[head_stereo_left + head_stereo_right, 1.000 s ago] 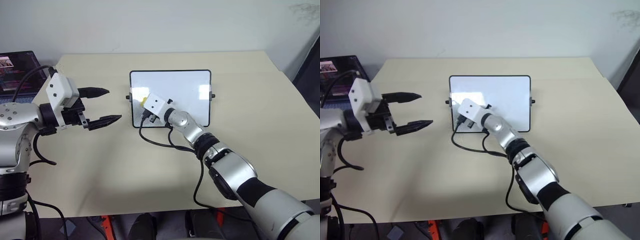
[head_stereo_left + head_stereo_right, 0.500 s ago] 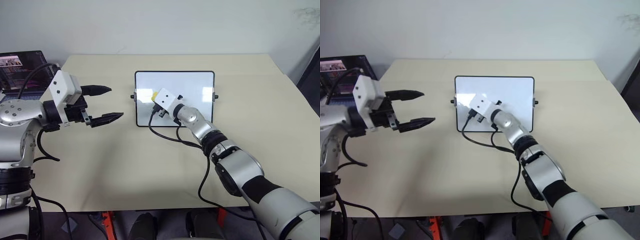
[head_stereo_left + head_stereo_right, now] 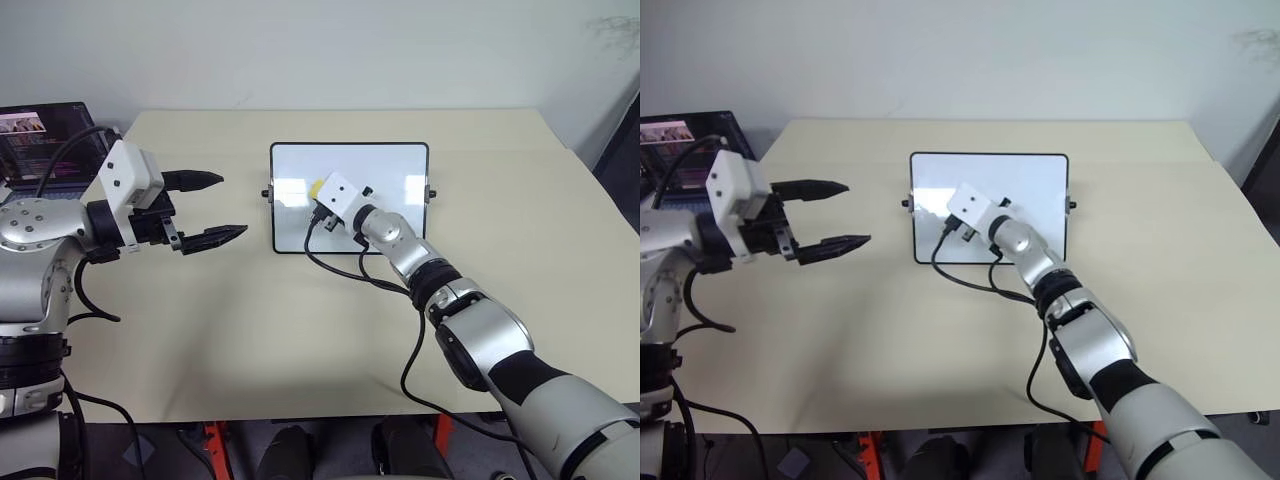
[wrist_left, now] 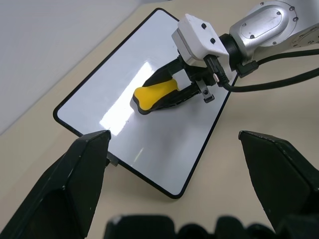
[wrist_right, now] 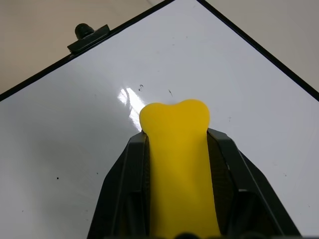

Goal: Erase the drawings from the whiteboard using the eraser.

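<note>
A big tan table [image 3: 300, 330] sits by a plain wall. The whiteboard [image 3: 390, 165] lies in its middle. The right gripper [image 4: 172, 97] squeezes the yellow eraser [image 4: 153, 95] on the board. The left gripper [image 3: 212, 207] hangs wide open, holding nothing. No words show.

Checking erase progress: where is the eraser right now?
The eraser is clamped in the right gripper, over the left half of the whiteboard in the head views.

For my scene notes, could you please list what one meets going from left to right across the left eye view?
Laptop → left gripper → whiteboard, with the yellow eraser held against it by the right gripper, all on the table.
</note>
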{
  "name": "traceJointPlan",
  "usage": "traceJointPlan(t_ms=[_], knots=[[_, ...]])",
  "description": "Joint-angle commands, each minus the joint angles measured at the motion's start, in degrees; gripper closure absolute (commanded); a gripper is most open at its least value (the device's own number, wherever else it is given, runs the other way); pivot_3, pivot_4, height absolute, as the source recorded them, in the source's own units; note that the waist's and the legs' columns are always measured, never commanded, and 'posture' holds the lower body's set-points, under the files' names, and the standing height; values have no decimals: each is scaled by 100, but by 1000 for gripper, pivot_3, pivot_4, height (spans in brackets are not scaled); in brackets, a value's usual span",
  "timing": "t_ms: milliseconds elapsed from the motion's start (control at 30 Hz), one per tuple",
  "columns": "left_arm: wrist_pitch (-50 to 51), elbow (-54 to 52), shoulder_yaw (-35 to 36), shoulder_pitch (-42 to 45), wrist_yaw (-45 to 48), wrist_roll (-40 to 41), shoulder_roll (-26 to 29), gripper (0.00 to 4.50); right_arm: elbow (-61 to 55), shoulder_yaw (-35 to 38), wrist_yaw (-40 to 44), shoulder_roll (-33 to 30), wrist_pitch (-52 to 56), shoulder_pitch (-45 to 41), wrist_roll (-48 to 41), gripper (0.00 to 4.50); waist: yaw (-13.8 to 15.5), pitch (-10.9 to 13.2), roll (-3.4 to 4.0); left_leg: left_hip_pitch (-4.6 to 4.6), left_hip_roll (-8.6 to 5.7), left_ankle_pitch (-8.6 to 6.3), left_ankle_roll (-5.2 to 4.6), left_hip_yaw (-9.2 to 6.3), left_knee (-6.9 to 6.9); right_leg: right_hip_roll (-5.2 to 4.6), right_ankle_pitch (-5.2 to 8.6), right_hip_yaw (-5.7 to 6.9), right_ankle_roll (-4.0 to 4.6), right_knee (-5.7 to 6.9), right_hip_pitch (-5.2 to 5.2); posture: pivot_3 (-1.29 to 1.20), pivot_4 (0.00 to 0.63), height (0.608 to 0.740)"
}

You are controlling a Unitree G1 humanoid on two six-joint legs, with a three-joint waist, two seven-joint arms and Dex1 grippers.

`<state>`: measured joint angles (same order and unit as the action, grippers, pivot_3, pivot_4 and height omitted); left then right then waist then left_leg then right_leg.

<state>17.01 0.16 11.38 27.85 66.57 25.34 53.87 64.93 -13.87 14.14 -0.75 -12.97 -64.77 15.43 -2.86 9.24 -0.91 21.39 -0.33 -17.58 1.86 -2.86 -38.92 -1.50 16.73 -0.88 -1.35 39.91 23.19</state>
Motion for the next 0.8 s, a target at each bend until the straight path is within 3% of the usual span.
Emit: traceJointPlan(t_ms=[33, 400, 533, 800], knots=[[-81, -54, 37, 131, -4, -16, 41, 0, -557, 201, 146, -89, 218, 151, -217, 3261, -4, 1, 1, 1, 0, 0, 0, 0, 0, 0, 0, -1, 0, -1, 1, 0, 150, 740], [-81, -73, 53, 133, 6, -27, 44, 0, -3428, 350, 641, 103, 1610, 892, -825, 3261, -65, 2, 1, 59, 7, -1, 1, 2, 9, 2, 0, -4, 0, -17, 57, 0, 150, 740], [-80, -45, 22, 194, 23, -42, 42, 0, -3344, 386, 509, 226, 1644, 678, -883, 3261, -58, 2, 1, 57, 8, -1, 0, 1, 10, 2, 0, -2, 0, -17, 57, 0, 150, 740], [-67, -83, 22, 182, 46, -33, 70, 0, -1979, 374, 152, 566, 1001, -41, -798, 3261, -79, 3, 1, 53, 8, -1, 1, 5, 10, 4, 0, -6, 0, -12, 58, 0, 150, 740]])
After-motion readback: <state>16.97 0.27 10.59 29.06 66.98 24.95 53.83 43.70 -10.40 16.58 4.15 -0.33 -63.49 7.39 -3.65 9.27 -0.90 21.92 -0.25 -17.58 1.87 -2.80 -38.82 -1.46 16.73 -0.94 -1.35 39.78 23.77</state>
